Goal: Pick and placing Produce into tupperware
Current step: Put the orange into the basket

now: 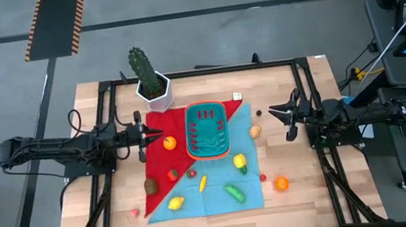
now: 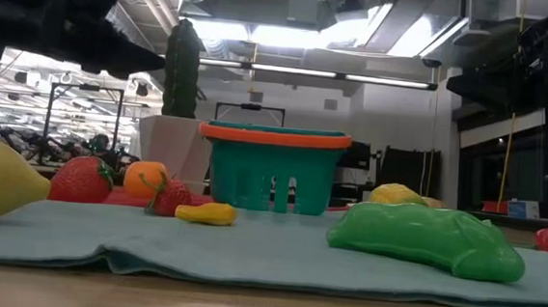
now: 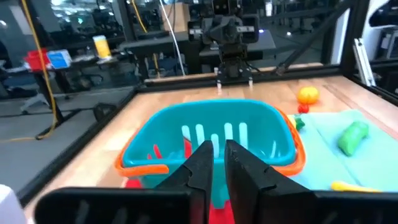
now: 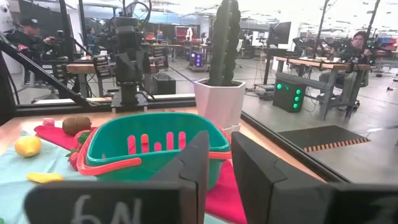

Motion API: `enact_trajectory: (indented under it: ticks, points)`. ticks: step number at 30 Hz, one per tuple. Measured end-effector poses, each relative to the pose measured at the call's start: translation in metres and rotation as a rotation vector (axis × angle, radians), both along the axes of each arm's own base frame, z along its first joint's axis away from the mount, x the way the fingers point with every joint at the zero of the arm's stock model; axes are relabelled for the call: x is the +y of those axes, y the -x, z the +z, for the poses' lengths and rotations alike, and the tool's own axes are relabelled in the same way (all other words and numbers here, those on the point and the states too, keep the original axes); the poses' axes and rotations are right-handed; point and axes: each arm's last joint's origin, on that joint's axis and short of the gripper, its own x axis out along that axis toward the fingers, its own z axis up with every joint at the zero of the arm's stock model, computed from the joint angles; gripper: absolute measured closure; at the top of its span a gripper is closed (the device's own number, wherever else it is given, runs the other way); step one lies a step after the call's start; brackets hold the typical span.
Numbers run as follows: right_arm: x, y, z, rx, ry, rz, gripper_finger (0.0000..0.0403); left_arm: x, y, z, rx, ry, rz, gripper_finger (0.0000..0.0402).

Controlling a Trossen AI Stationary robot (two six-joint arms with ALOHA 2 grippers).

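Observation:
The teal tupperware (image 1: 206, 129) with its orange-red rim stands upright where the red cloth (image 1: 158, 124) meets the teal cloth (image 1: 221, 186). Produce lies around it: an orange (image 1: 169, 143), a strawberry (image 1: 172, 174), a lemon (image 1: 175, 203), a green piece (image 1: 235, 193), a yellow pepper (image 1: 239, 161) and a second orange (image 1: 281, 184). My left gripper (image 1: 142, 135) hovers level just left of the tupperware, fingers (image 3: 205, 162) nearly together and holding nothing. My right gripper (image 1: 276, 115) hovers level to its right, slightly open and holding nothing.
A tall green cactus in a white pot (image 1: 151, 85) stands at the red cloth's far corner, close to the tupperware. A brown potato (image 1: 255, 131) lies between the tupperware and my right gripper. Black frame rails (image 1: 205, 71) border the table. Bare wood shows near the front edge.

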Motion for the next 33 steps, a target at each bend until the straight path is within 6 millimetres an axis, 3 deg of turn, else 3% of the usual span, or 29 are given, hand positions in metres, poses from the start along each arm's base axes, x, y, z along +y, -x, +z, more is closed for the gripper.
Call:
enact_trajectory:
  ticks: [11, 33]
  points:
    - [0.000, 0.000, 0.000, 0.014, 0.043, -0.004, 0.0330, 0.002, -0.001, 0.012, -0.023, -0.050, 0.076, 0.0400]
    - [-0.001, 0.000, 0.000, 0.023, 0.073, -0.045, 0.0330, 0.004, -0.001, 0.011, -0.016, -0.025, 0.132, 0.0341]
